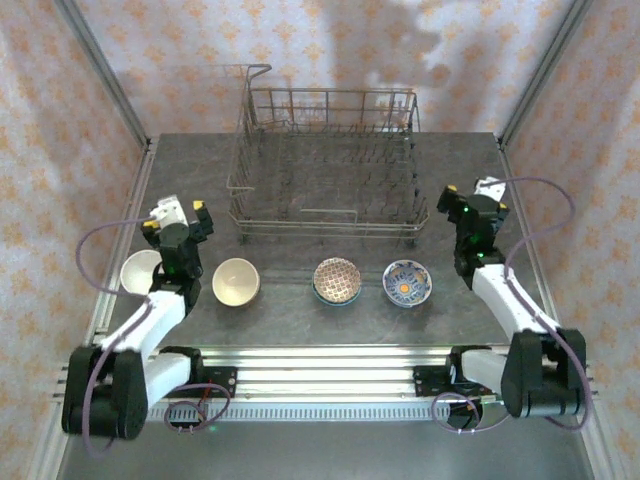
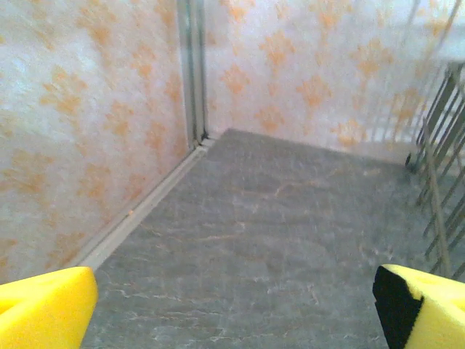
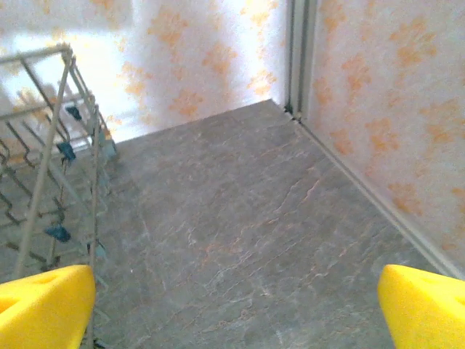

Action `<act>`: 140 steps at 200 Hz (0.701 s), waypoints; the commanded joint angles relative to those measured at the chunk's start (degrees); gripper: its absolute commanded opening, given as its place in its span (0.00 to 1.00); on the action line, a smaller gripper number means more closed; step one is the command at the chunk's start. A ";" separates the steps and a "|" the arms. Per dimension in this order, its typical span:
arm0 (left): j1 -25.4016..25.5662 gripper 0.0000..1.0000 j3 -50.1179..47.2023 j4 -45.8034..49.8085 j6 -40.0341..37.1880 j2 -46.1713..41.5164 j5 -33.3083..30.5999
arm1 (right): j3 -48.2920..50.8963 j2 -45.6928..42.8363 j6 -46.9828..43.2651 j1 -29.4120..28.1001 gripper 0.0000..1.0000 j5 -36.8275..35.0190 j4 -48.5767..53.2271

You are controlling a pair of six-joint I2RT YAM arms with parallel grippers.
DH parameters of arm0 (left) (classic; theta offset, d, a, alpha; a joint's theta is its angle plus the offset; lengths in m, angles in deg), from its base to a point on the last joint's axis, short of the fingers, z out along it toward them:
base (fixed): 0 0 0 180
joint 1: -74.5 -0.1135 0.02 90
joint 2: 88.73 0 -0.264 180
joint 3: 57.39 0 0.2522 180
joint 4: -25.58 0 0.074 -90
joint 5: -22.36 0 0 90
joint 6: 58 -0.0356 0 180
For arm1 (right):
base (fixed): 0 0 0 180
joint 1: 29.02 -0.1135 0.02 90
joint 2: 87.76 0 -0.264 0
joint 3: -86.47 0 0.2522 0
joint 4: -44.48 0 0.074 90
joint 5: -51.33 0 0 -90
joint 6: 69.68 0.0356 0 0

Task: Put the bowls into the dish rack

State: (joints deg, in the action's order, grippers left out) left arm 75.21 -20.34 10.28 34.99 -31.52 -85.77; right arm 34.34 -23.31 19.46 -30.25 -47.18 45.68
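While flanking the bowls [image 1: 336, 280] at lower centre, poised with left fingers [image 2: 43, 309] and right fingers [image 3: 425, 302] released, ready for dish rack [image 1: 325, 160] above.

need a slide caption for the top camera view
Four bowls in a row before the dish rack, left tool and right tool open on either side

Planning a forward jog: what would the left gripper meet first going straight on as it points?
The left gripper would probably meet bare table, then the wall corner; the dish rack lies to its right.
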 commanded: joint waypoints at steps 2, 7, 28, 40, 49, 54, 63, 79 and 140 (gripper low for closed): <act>-0.45 0.99 6.73 18.12 5.68 -7.39 0.28 | -7.25 -2.71 0.96 -0.13 0.99 0.16 19.63; -0.49 0.99 8.52 21.01 7.39 -8.39 2.33 | -9.09 -2.71 0.83 -0.17 0.99 2.36 22.09; -0.45 0.99 17.32 33.11 13.28 -9.29 11.87 | -17.83 0.72 -0.09 -0.57 0.98 16.08 29.87; -0.45 0.99 23.03 40.16 15.02 -8.19 15.67 | -24.46 5.01 0.31 -1.79 0.97 17.92 35.69; -0.45 0.99 26.24 43.36 15.43 -7.17 18.41 | -29.43 8.65 0.53 -2.46 0.97 18.36 40.22; -0.45 0.99 27.50 44.58 15.80 -6.68 19.63 | -32.01 10.60 0.78 -2.70 0.97 18.15 42.60; -0.37 0.99 29.39 46.00 16.43 -5.52 21.68 | -35.78 13.62 1.14 -3.30 0.97 17.22 45.71; -0.38 0.99 32.77 48.03 16.35 -2.59 26.16 | -39.22 17.97 1.83 -3.99 0.97 15.57 48.29; 0.87 0.99 42.44 53.36 15.43 10.10 33.63 | -48.32 30.66 0.58 -7.93 0.96 5.45 54.35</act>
State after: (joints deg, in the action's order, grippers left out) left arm 75.47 19.40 59.59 50.18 -23.30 -56.40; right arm -9.59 4.73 21.14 -36.06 -35.77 94.84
